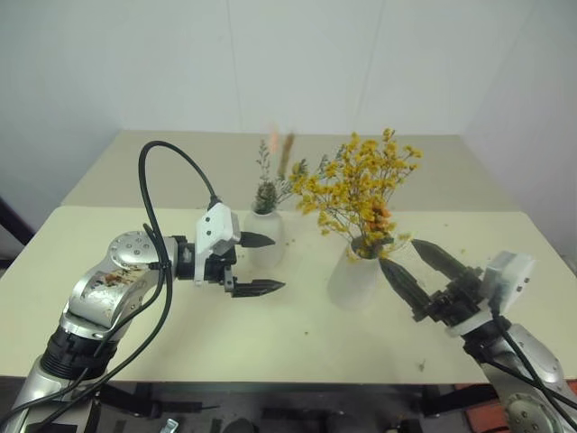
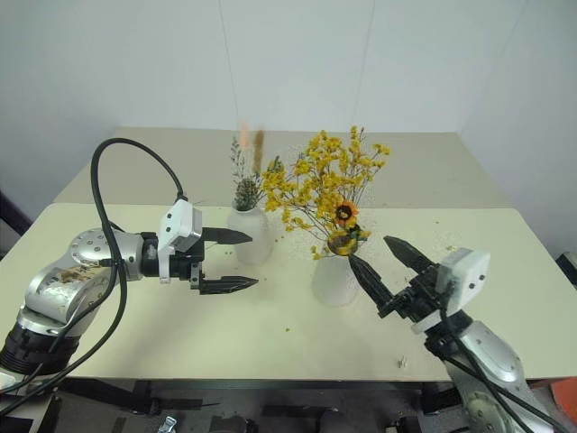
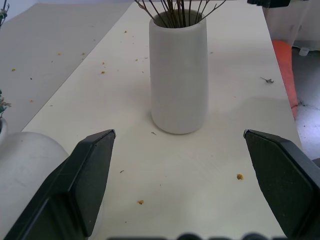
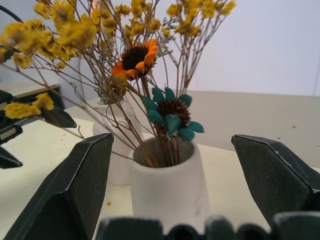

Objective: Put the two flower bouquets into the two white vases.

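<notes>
In the left eye view, the table (image 1: 135, 316) is being shown with both vases standing on it. The yellow bunch (image 1: 361, 185) is being held upright by the tall vase (image 1: 354, 280), and the small dried bunch (image 1: 270, 176) by the short round vase (image 1: 269, 234). The right claw (image 1: 410, 262) is being kept just beside the tall vase, on its right, with its fingers spread wide and nothing gripped. The left claw (image 1: 261, 264) is being held in front of the short vase, equally wide and empty, pointed across toward the tall vase.

In the right eye view, the same layout is being repeated; the stems are rising straight from both mouths.

In the left wrist view, the tall vase (image 3: 178, 75) is being seen ahead between the spread fingers, well apart from them, with the short vase (image 3: 25, 165) close by one finger.

In the right wrist view, the tall vase (image 4: 167, 180) is being framed between the open fingers, untouched. Both bunches being seated, the task is judged complete; any coming move is judged to be a withdrawal away from the vases, the right arm being nearer to the tall one.
</notes>
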Robot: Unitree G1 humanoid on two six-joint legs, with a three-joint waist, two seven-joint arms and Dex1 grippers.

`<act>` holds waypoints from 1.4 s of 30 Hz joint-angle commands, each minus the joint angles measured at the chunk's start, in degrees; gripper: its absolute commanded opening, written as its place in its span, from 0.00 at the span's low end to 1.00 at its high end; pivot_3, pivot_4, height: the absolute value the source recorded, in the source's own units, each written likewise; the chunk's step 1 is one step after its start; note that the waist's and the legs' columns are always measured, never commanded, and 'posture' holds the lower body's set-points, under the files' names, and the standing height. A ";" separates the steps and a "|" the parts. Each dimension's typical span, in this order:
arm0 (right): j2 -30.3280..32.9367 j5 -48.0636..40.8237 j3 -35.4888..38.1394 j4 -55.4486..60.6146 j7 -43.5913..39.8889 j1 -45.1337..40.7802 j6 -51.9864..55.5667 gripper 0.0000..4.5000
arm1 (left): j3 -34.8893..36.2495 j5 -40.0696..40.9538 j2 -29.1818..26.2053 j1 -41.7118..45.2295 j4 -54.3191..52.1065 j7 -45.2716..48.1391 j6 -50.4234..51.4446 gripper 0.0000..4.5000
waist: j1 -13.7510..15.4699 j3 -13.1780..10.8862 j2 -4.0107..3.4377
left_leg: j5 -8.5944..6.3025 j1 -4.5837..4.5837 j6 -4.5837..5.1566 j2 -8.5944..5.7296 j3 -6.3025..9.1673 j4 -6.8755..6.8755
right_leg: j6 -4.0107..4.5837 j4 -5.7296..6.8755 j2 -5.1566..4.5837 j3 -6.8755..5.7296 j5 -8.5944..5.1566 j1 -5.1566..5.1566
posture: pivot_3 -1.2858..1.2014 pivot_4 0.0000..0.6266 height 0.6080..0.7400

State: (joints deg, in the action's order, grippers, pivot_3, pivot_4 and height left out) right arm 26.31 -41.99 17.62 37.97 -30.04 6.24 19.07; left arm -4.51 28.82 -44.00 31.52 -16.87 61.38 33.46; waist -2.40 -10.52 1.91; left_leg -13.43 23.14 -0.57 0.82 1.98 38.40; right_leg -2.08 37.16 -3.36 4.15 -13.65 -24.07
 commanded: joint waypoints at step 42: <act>34.36 0.63 31.26 -21.75 -40.64 3.29 2.38 0.99 | 37.51 15.69 -13.96 -26.04 -1.45 5.93 -0.38 1.00 | 0.15 0.02 0.02 | -0.01 -0.87 -0.01 0.12 -0.23 -0.18 | -0.44 -0.34 -0.02 0.03 -0.38 0.95 | 0.52 0.24 1.00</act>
State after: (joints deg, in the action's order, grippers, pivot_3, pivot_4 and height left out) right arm 60.41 -41.59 47.86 15.70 -70.46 10.18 22.12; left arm 31.50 43.49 -56.94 4.55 -16.91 67.98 32.94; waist -2.25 -10.50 1.92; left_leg -13.45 22.28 -0.58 0.94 1.76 38.22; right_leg -2.51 36.82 -3.38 4.18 -14.03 -23.13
